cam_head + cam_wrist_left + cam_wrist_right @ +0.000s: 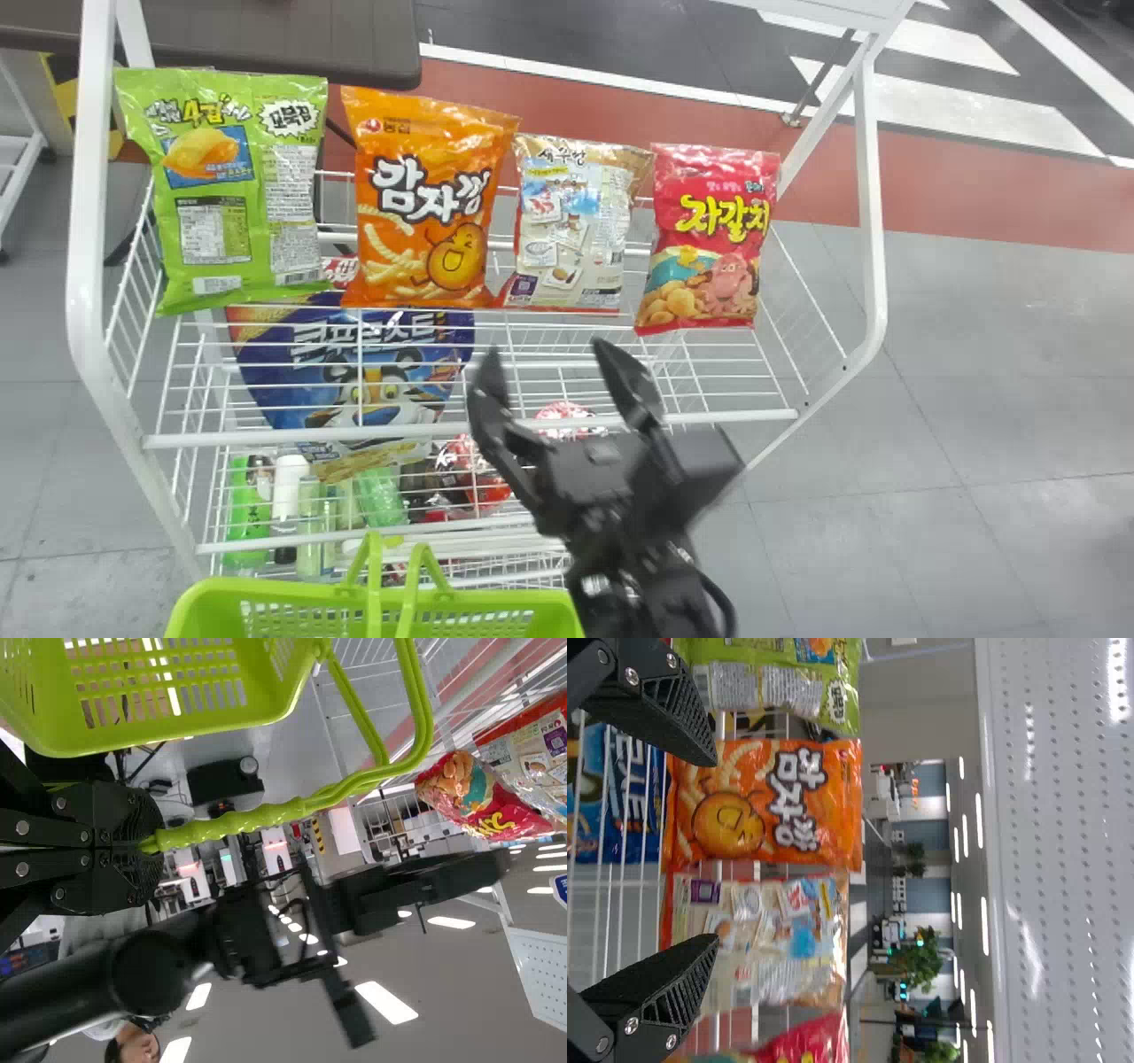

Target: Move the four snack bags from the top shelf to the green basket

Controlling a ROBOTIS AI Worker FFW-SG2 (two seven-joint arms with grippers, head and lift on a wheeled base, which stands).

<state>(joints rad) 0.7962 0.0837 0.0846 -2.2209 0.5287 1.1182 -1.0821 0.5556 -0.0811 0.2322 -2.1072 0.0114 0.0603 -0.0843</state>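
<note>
Four bags (430, 204), wire shelf (266, 435) | grey floor (1019, 354) | right tool (547, 354) wide | left tool (146, 845) holds basket (496, 597)

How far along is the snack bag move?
Bags: none moved yet by the look of it. The green, orange, silver and red bags all stand on the top shelf. In hand: the left gripper holds the green basket by its handle; the right gripper is open and empty before the shelf. Left: all four.
</note>
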